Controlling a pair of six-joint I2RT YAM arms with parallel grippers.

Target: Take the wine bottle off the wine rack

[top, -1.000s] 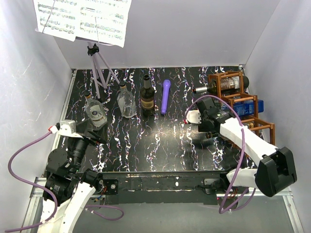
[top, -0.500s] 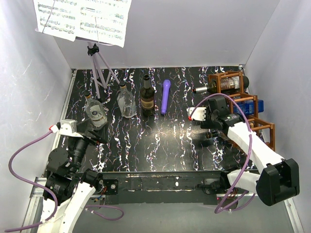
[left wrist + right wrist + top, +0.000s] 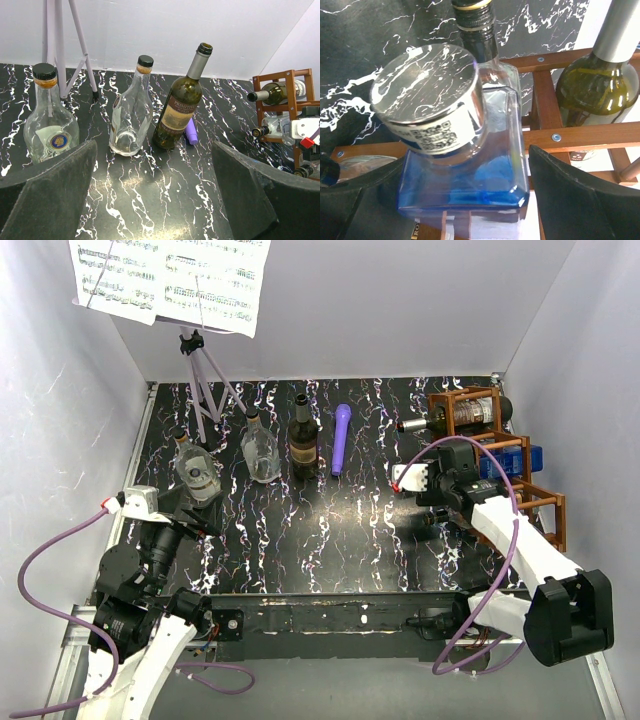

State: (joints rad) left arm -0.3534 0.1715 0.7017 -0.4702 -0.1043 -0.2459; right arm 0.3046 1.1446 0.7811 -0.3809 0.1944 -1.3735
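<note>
The reddish-brown wine rack (image 3: 528,490) stands at the table's right edge and holds several lying bottles. A green wine bottle with a silver neck (image 3: 415,425) lies in its far cell, also seen in the right wrist view (image 3: 597,85). A blue square bottle with a silver cap (image 3: 427,90) lies in the middle cell (image 3: 505,455). My right gripper (image 3: 468,476) is open and straddles the blue bottle's shoulder (image 3: 465,167), with rack wood (image 3: 570,132) right behind it. My left gripper (image 3: 185,515) is open and empty over the near left table (image 3: 150,200).
A round clear flask (image 3: 197,472), a tall clear bottle (image 3: 261,450) and a dark wine bottle (image 3: 304,440) stand at the back left. A purple cylinder (image 3: 341,438) lies beside them. A grey tripod music stand (image 3: 205,380) is at the far left. White walls enclose the table.
My right gripper has moved right and slightly back, up against the rack and around the blue bottle. The left arm has not moved.
</note>
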